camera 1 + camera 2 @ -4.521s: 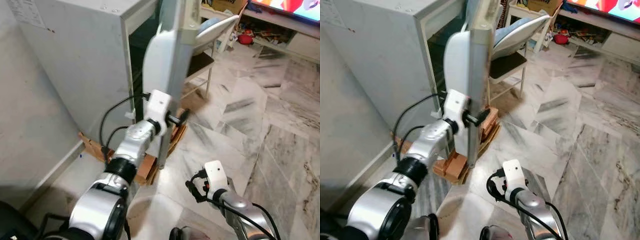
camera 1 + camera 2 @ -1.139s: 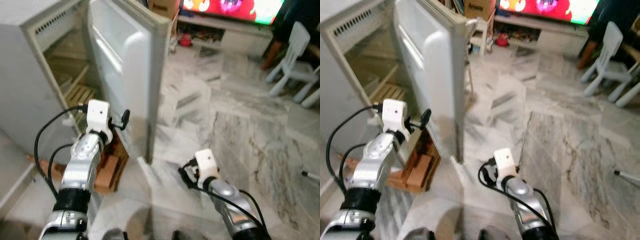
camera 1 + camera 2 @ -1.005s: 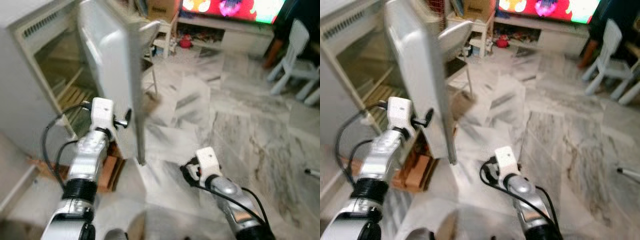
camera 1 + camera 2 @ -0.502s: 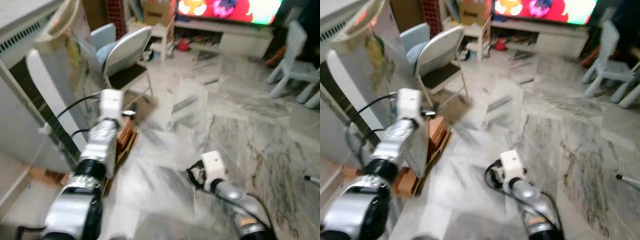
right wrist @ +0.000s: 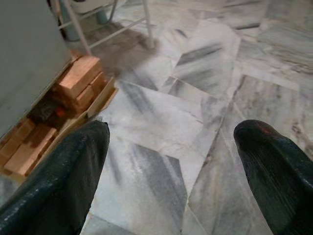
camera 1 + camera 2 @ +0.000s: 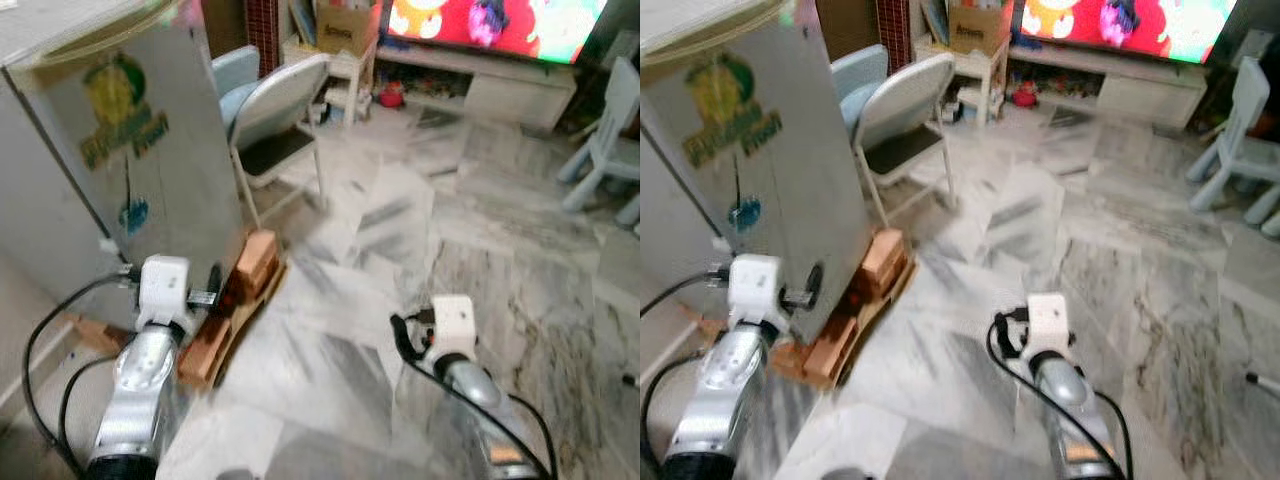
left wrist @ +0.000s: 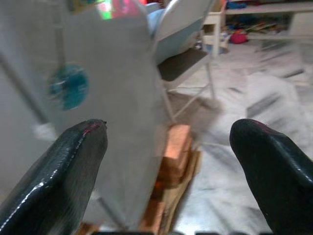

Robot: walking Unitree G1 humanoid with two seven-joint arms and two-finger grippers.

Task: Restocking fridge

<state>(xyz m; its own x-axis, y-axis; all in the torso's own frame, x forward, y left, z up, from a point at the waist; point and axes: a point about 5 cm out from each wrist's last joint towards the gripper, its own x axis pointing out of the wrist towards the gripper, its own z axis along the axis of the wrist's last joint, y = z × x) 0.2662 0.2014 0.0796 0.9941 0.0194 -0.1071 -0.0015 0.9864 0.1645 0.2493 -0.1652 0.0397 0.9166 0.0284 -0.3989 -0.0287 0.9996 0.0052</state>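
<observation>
The fridge (image 6: 120,170) is seen with its door shut, its front bearing a green and yellow sticker (image 6: 118,120), directly ahead of the left tool (image 6: 212,290). That tool is held low by the door's bottom corner, its fingers (image 7: 73,161) spread apart and nothing gripped between them (whether a tip touches the door cannot be told). Wooden blocks (image 6: 240,290) are stacked under the fridge just beyond this tool. The right tool (image 6: 408,335) is held over the marble floor (image 6: 1040,230), well apart from the fridge, its fingers (image 5: 274,161) likewise parted and empty. A folding chair (image 6: 280,120) is seen beyond the fridge, farther from both tools.
</observation>
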